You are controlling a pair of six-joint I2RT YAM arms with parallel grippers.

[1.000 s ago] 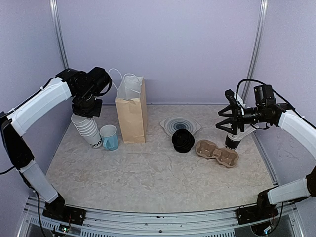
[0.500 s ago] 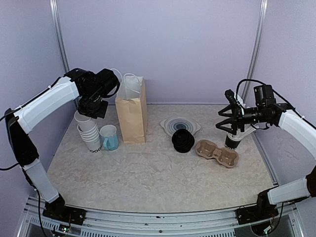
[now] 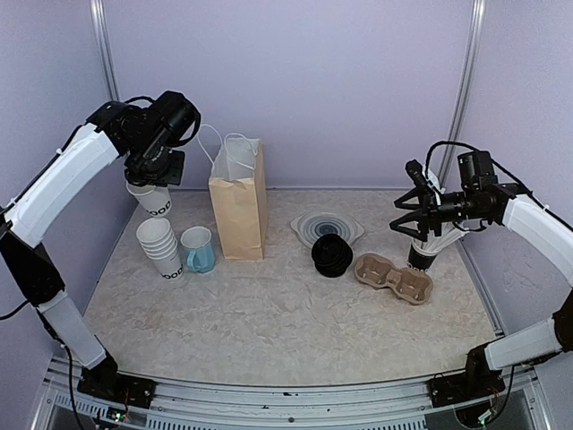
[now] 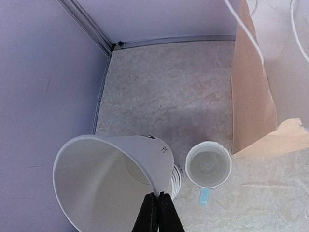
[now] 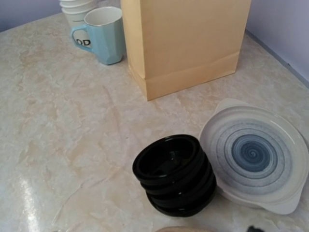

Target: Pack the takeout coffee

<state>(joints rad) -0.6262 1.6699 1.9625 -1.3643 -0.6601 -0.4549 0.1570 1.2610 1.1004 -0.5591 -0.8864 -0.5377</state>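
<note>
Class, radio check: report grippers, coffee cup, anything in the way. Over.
Left gripper shut on cup rim, cup held above stack, unlidded. Right gripper open, empty, by carrier. Path to bag looks unobstructed.

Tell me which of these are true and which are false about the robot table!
1. The left gripper pinches a white cup by its rim. True.
2. That cup wears a black lid. False: it is open; the black lids sit stacked beside the plate.
3. The blue mug stands between the cup stack and the paper bag. True.
4. The paper bag lies flat. False: it stands upright.
5. The right gripper holds the tray. False: it hangs open and empty, off the tray.
</note>
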